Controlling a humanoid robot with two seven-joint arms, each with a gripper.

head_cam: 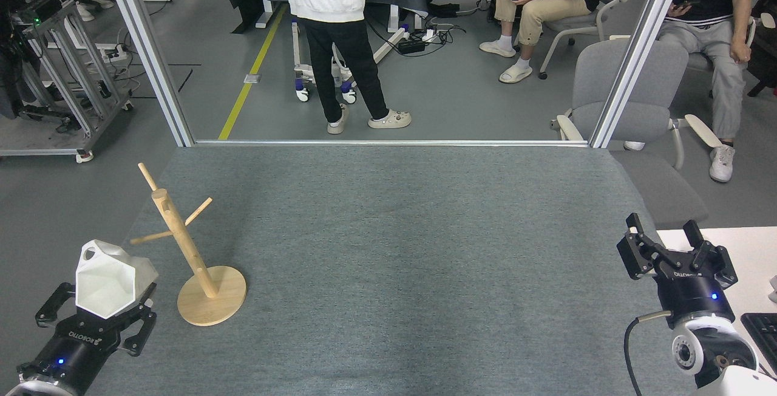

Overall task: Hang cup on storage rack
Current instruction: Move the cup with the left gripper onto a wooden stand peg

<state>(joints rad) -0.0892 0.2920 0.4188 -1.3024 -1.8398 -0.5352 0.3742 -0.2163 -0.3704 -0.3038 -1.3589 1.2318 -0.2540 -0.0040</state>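
Head view: white faceted cup (pixel 111 277)

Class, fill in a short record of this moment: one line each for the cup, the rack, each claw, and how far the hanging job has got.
cup: white faceted cup, held in the left claw, handle loop at its upper left
rack: wooden storage rack standing upright on the grey table, pegs bare
cup to rack: apart, cup to the left of the post
right claw: open, empty, near the table's right edge
progress: cup not yet hung
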